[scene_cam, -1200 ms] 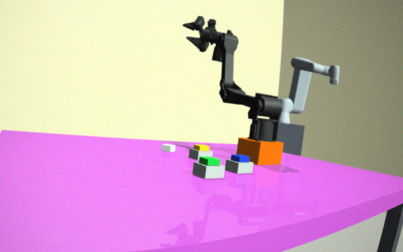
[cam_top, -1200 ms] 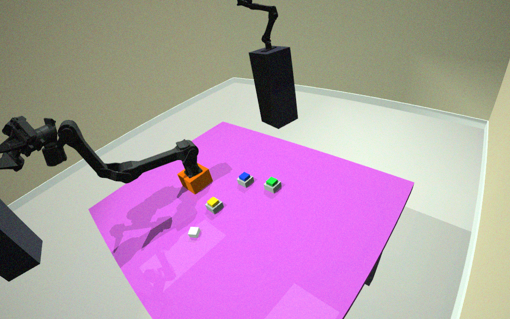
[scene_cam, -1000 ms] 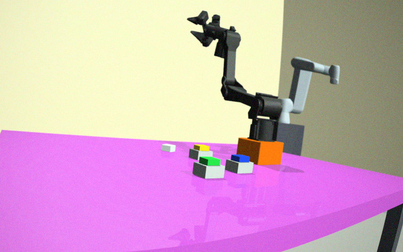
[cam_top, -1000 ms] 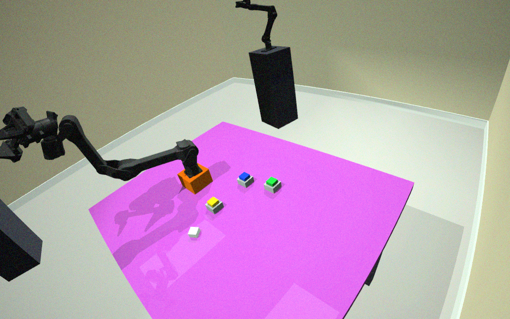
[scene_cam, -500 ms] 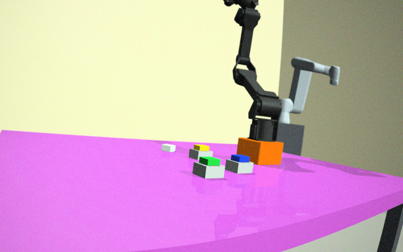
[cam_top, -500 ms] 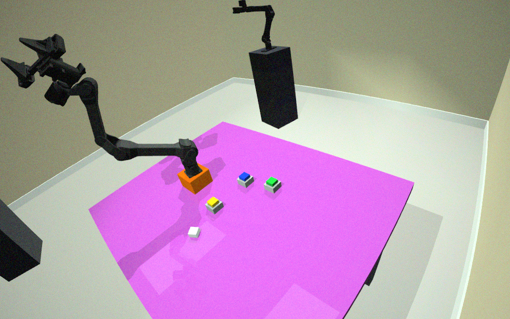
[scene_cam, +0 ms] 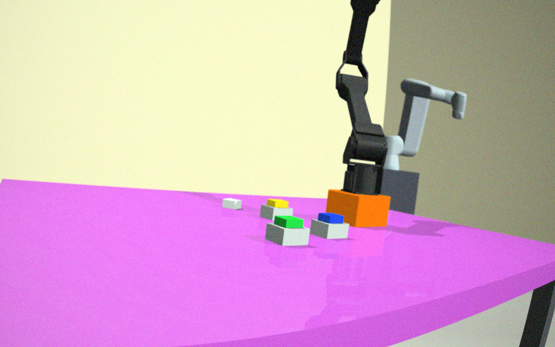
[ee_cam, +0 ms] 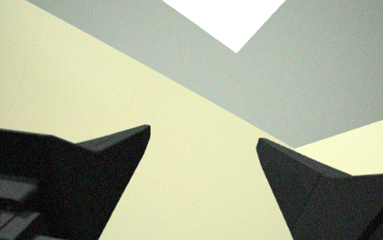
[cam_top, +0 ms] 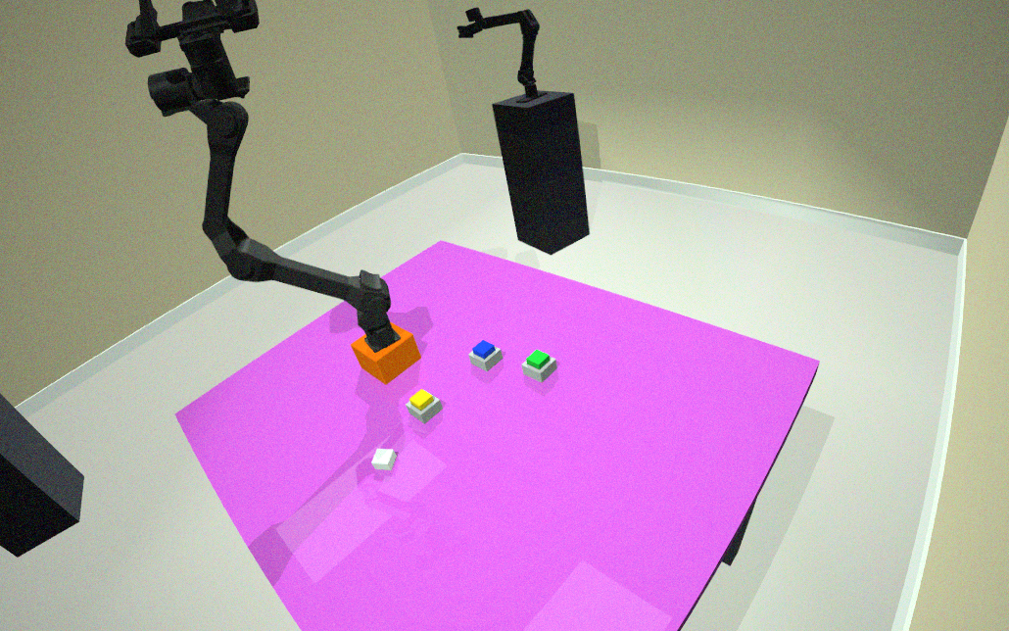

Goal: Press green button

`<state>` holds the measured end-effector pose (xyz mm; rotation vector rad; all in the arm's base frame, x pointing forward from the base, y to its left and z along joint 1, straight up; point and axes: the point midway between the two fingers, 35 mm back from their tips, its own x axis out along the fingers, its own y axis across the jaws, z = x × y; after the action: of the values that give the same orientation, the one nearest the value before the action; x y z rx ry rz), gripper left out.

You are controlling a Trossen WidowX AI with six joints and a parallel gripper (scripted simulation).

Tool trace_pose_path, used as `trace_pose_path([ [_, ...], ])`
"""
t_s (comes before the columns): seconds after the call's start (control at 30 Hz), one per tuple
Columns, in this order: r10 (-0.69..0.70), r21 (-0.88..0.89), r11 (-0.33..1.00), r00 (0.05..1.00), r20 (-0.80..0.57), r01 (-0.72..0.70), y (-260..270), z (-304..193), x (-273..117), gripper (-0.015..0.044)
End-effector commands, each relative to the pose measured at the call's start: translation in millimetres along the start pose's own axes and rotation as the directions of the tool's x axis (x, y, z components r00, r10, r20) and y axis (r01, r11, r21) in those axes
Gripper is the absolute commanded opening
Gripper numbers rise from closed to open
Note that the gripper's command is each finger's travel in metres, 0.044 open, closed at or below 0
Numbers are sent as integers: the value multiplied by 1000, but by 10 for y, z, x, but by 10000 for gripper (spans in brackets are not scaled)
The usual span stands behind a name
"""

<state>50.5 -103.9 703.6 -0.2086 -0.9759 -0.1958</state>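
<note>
Jaws stand wide, gripping nothing, high above and well apart from the green button (cam_top: 538,359).

Above the orange cube base (scene_cam: 359,207), the black jointed arm (scene_cam: 356,102) runs off the exterior view's upper edge, its pincer (cam_top: 195,18) cropped by the top view's edge.

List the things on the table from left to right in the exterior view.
white block → yellow button → green button → blue button → orange base block
</note>
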Motion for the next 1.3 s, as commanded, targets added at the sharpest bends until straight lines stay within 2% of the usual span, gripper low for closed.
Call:
trace_pose_path([
  [0.0, 162, -7, 987, 987, 8, -162, 754, 39, 47, 400],
  [0.3, 461, 21, 887, 885, -68, -461, 2147, -206, -51, 400],
  [0.6, 696, 134, 714, 675, -245, -687, 3371, -834, -427, 400],
  [0.77, 775, 240, 612, 512, -371, -753, 3919, -1315, -758, 400],
  [0.93, 805, 371, 531, 317, -502, -762, 4341, -1860, -1174, 400],
  [1.1, 778, 507, 491, 95, -621, -708, 4616, -2437, -1670, 400],
  [1.27, 689, 621, 512, -148, -710, -594, 4728, -3009, -2240, 400],
])
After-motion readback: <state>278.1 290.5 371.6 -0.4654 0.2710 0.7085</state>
